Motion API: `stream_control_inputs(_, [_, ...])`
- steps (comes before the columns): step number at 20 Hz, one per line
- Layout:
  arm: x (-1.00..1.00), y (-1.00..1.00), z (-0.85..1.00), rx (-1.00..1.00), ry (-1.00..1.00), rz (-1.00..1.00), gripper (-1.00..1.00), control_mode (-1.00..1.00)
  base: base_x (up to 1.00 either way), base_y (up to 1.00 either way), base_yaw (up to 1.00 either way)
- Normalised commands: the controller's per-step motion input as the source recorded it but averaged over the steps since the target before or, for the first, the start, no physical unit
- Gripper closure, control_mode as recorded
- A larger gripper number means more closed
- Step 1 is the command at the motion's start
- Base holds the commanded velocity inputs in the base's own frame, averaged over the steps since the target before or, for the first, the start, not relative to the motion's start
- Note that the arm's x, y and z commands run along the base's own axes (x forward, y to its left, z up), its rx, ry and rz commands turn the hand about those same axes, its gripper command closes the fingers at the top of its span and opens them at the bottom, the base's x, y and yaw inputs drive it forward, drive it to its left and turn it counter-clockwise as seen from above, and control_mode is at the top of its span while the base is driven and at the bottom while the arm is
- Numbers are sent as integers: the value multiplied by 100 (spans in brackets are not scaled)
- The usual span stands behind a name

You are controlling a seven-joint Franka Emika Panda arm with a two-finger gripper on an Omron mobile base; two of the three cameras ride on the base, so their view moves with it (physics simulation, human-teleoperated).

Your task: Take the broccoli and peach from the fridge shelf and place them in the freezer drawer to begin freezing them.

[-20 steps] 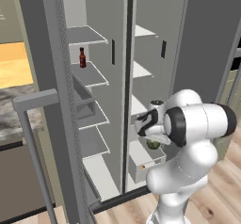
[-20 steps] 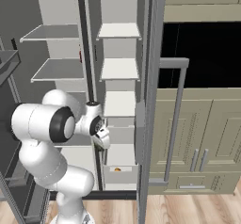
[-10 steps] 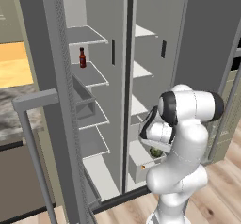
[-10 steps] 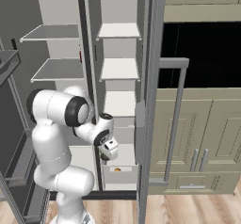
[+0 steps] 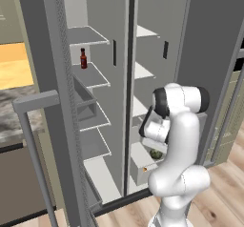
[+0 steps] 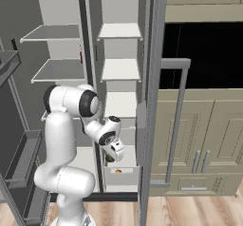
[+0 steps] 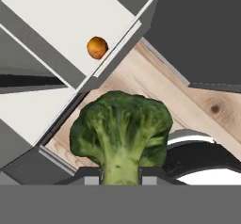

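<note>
Grey and tall, the fridge (image 5: 102, 11) stands with both doors swung open, and it is the biggest thing here. White arm (image 5: 178, 140) comes next; it bends down in front of the fridge's right half, low, just above the freezer drawer (image 6: 124, 165). That drawer is a pale open box pulled out at the bottom of the fridge's right half. In the hand view its white floor (image 7: 70, 16) shows above the broccoli, with brown wood floor (image 7: 150, 89) beside it. Thin grey fridge shelves (image 5: 90, 76) sit higher up in the fridge's left half, and a small red bottle (image 5: 83, 59) stands upright on one of them. The gripper (image 7: 121, 176) is pinched shut on the stalk of the broccoli (image 7: 121, 129), so the bushy green head pokes out past the fingertips. From the left base view the broccoli (image 5: 156, 153) hangs just over the drawer, under the hand. The peach (image 7: 97, 47) is the smallest thing; it lies inside the freezer drawer, near the front wall, well apart from the broccoli.
</note>
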Motion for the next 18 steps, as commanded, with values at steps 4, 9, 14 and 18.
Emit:
stream_control_inputs(4, [59,0,-41,0,7,0,100,-100,0,0,0])
stream_control_inputs(9, [51,0,-52,0,9,0,100,-100,0,0,0])
stream_control_inputs(14, [53,0,-53,0,11,0,100,-100,0,0,0])
stream_control_inputs(18, [49,0,-60,0,10,0,100,-100,0,0,0])
